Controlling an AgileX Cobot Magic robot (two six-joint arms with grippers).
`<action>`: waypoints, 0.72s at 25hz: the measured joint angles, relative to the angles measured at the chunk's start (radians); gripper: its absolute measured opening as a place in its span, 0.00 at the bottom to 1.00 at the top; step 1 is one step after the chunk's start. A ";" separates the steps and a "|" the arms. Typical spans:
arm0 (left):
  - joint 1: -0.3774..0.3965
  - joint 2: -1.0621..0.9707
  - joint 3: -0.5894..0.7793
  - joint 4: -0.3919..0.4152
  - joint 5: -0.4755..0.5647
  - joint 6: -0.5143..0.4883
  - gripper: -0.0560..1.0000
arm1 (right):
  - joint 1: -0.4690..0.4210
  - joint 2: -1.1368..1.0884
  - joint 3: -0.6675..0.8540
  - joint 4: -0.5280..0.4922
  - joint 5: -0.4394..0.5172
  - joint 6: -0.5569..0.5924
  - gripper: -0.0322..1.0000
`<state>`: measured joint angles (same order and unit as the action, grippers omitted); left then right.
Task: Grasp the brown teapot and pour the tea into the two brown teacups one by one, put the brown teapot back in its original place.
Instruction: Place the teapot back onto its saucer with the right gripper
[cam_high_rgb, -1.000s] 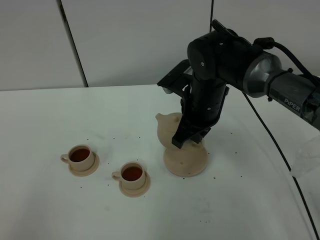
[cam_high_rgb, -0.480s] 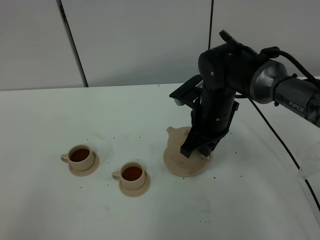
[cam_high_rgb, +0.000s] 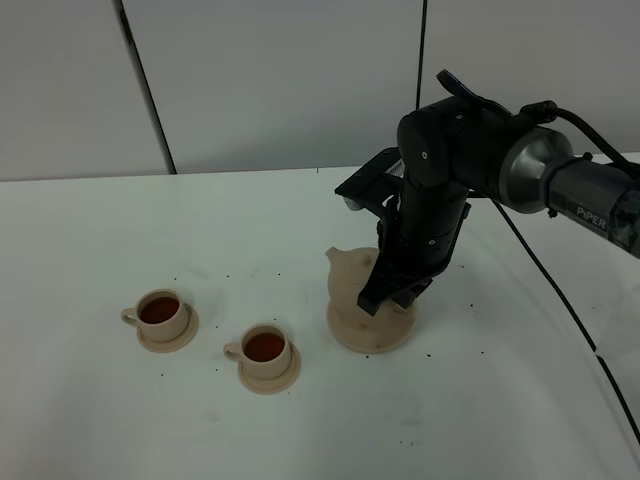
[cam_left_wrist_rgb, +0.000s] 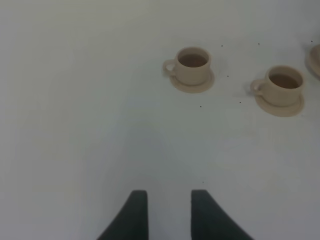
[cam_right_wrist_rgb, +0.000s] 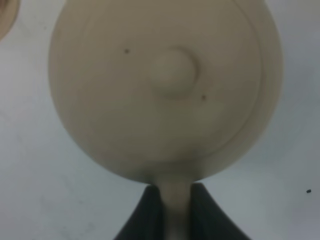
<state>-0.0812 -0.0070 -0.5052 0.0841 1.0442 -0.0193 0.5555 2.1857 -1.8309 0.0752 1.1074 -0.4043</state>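
White table (cam_high_rgb: 120, 230) under all; the brown teapot (cam_high_rgb: 345, 275) sits at centre-right of the table on the wide round saucer (cam_high_rgb: 370, 328), spout pointing left, body mostly hidden by the right arm in the high view; right wrist view looks straight down on its domed lid and knob, small dark specks on the lid; right pincer (cam_right_wrist_rgb: 174, 207) clamped on the brown teapot's loop handle, fingers tight on both sides of it; arm's silver-grey link reads "PiPER" (cam_high_rgb: 584, 214) in white, far right; 2 brown teacups left of the pot, each on its own small saucer, both holding dark reddish tea: left cup (cam_high_rgb: 162, 313) further left, handle to the left; right cup (cam_high_rgb: 265, 350) nearer the front, just left of the wide saucer, apart from it; left pincer (cam_left_wrist_rgb: 169, 212) over bare table, fingers apart, nothing between them; both cups well beyond it in its view; scattered dark specks on the table around the cups and saucer.
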 joint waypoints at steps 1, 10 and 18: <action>0.000 0.000 0.000 0.000 0.000 0.000 0.32 | 0.000 0.000 0.000 0.000 0.000 -0.006 0.12; 0.000 0.000 0.000 0.000 0.000 -0.002 0.32 | 0.000 0.013 0.000 0.000 -0.006 -0.040 0.12; 0.000 0.000 0.000 0.000 0.000 -0.002 0.32 | 0.000 0.048 0.002 -0.001 -0.049 -0.043 0.12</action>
<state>-0.0812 -0.0070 -0.5052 0.0841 1.0442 -0.0209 0.5555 2.2341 -1.8290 0.0740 1.0582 -0.4471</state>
